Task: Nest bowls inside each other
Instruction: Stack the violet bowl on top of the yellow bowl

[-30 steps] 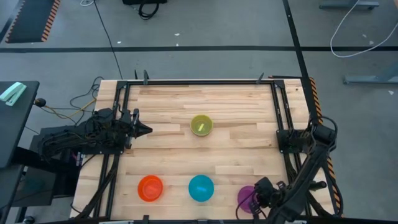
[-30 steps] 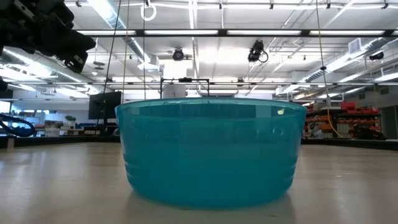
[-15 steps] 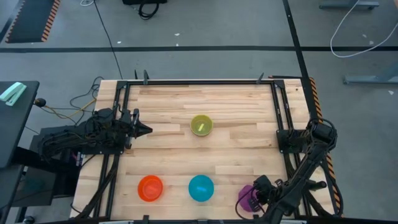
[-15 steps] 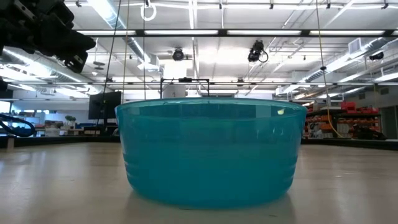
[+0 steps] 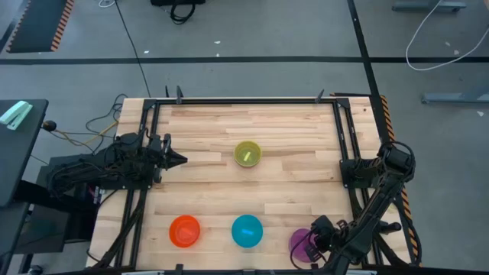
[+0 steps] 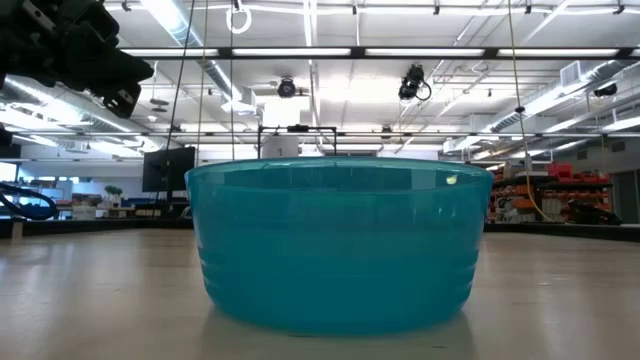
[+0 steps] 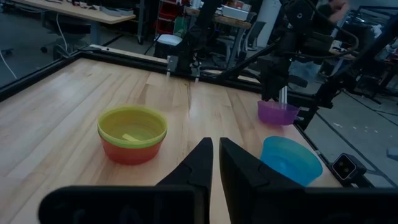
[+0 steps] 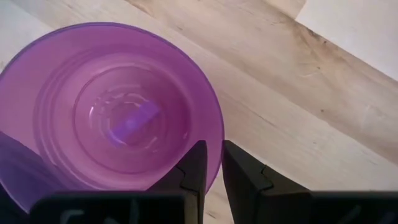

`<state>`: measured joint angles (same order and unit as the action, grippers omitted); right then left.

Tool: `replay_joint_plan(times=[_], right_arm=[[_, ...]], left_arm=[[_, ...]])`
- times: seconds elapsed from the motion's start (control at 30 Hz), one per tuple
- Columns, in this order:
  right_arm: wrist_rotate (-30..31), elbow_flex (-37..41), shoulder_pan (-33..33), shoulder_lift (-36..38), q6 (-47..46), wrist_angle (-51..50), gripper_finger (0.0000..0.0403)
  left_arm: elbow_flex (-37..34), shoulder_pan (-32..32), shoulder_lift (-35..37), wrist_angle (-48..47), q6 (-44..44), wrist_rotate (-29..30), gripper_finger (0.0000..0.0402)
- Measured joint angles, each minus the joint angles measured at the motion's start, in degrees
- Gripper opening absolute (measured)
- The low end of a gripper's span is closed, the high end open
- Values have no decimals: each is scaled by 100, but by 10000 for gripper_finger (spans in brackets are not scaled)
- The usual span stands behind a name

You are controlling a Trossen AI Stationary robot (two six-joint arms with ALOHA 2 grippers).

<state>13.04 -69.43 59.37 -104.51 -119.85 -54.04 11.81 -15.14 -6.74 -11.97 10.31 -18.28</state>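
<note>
Down at the near right corner of the pale wooden table (image 5: 290, 130), the right gripper (image 5: 312, 243) is parked on the translucent purple round plastic bowl (image 5: 300, 241). From the right wrist camera its two dark fingers (image 8: 194, 167) are pretty much close together at that bowl's rim, one finger inside the wall and one outside, but it doesn't have hold of the edge yet. The bowl looks like it's sitting flat on the wood, right by the table's front edge. Next along that same front row is the bright blue round plastic bowl (image 5: 247, 231), just beside the purple one but not touching, and it fills most of the low camera's picture (image 6: 340, 245). Further left, well apart, is the orange round plastic bowl (image 5: 184, 231), on its own and upright. The olive green round plastic bowl (image 5: 247, 153) sits mid-table, and from the left wrist camera it's nested inside a second bowl (image 7: 130, 151) whose wall reads orange-red there; can't tell its true colour. The left gripper (image 5: 177, 160) just waits over the left side of the table, pointed toward the middle, fingers closed almost tip to tip with nothing in them.
</note>
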Motion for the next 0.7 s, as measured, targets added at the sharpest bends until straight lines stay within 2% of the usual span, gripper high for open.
replay_joint_plan(times=[0.23,0.7], right_arm=[[4,-2,-59,224,114,-52,56],[12,11,-269,210,413,-81,56]], left_arm=[[0,0,-1,3,2,0,43],[0,0,-2,-19,4,0,42]])
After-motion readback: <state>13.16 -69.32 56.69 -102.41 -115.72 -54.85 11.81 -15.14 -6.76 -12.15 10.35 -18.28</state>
